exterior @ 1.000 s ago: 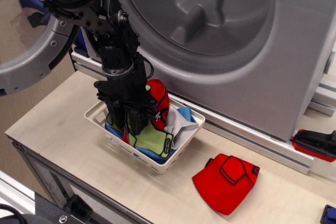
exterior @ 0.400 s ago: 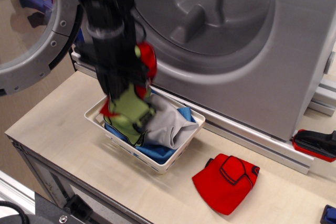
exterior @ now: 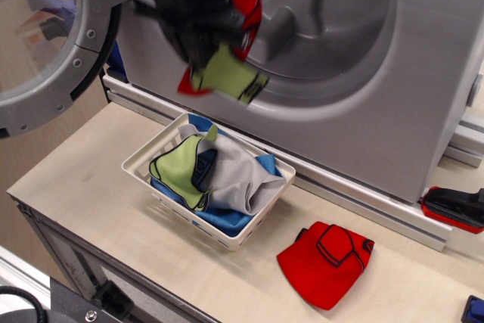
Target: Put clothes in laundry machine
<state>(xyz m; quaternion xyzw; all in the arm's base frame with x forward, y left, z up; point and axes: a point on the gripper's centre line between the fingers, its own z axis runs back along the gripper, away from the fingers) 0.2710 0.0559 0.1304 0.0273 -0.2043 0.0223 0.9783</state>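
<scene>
My pincer (exterior: 206, 43) is up in front of the laundry machine (exterior: 363, 73), at the left edge of its round drum opening, blurred by motion. It pinches a bundle of two garments: a red one (exterior: 243, 1) bunched beside it and a lime green one (exterior: 229, 79) dangling below.

One white slotted basket (exterior: 144, 158) sits on the counter (exterior: 91, 202) just before the machine. In it I count three more clothes: a lime green piece (exterior: 178, 170) on the left, a pale grey one (exterior: 238, 179) over the middle, and blue fabric (exterior: 223, 221) underneath, showing at the edges. One further red garment (exterior: 327, 260) lies flat on the counter to the right of the basket, apart from it.

The counter is pale wood on a metal frame. The machine's round grey-rimmed door (exterior: 53, 51) stands swung open at the left. A red and black object (exterior: 454, 208) lies at the far right by the machine's base rail.

A second ago my pincer was down inside the basket among the clothes; it has since risen to the drum's height, carrying the red and green pieces out. The grey garment, partly covered before, now lies exposed. The red one on the counter has not moved.
</scene>
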